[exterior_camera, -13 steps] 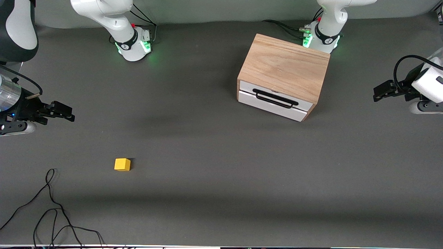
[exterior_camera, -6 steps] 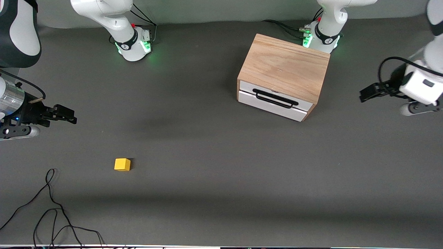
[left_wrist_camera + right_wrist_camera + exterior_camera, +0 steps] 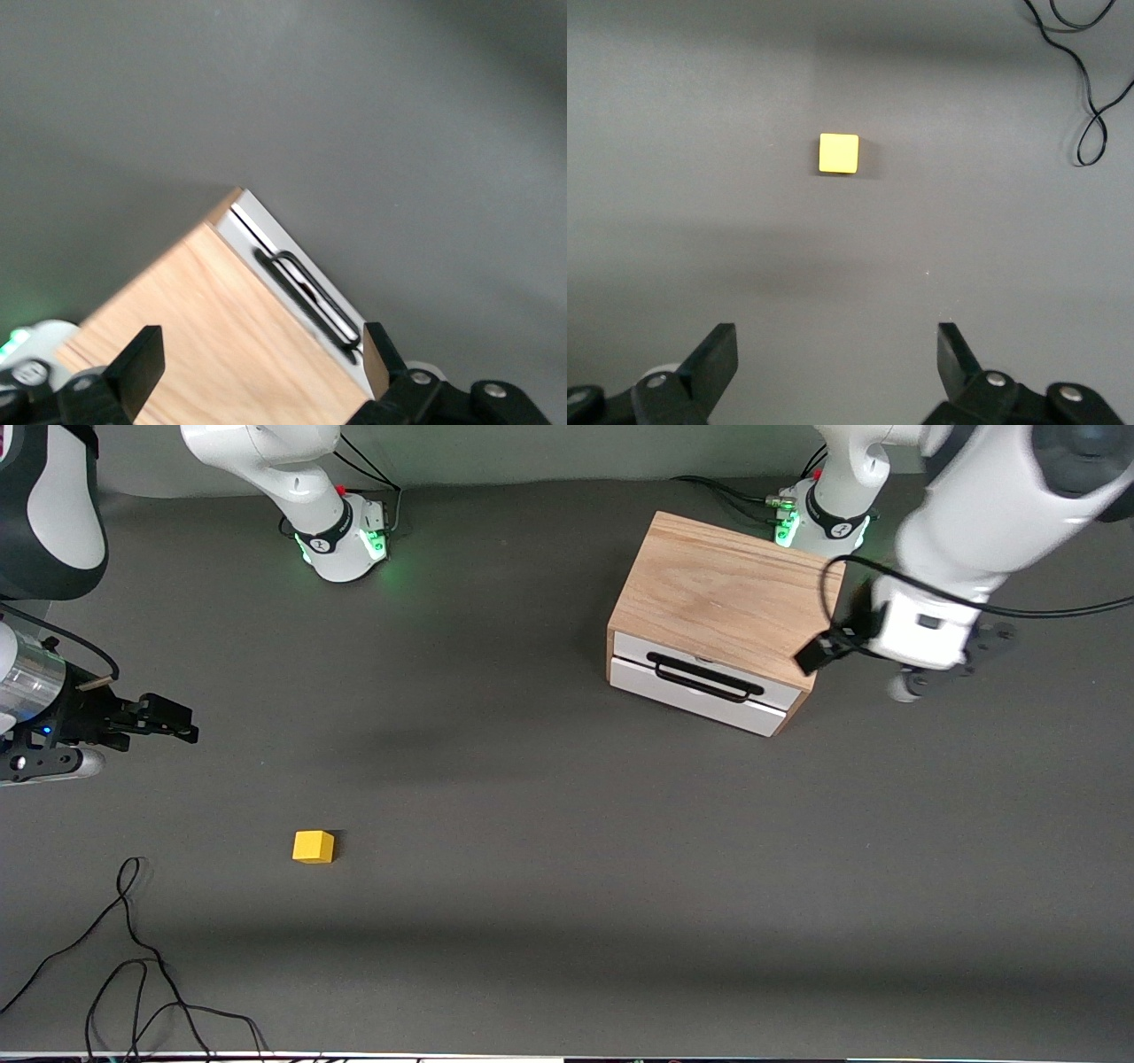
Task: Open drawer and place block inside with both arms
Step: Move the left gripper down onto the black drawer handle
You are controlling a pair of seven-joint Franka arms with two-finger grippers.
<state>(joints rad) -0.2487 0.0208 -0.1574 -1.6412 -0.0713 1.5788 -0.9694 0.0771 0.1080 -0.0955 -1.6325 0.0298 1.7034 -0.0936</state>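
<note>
My left gripper (image 3: 811, 657) hangs over the cabinet's (image 3: 726, 598) corner toward my left arm's end, jaws spread wide and empty; the drawer (image 3: 695, 691) sits closed, its black handle (image 3: 704, 677) untouched. My right gripper (image 3: 173, 722) hovers above bare table, fingers wide apart, gripping nothing. The yellow block (image 3: 313, 847) rests on the table, nearer the front camera.

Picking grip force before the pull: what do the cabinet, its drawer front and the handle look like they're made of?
Cabinet: light oak-like wood, matte, with visible grain; solid or veneer is unclear. Drawer front: smooth white panel, probably painted or laminated board. Handle: thin black loop, likely coated metal wire.
</note>
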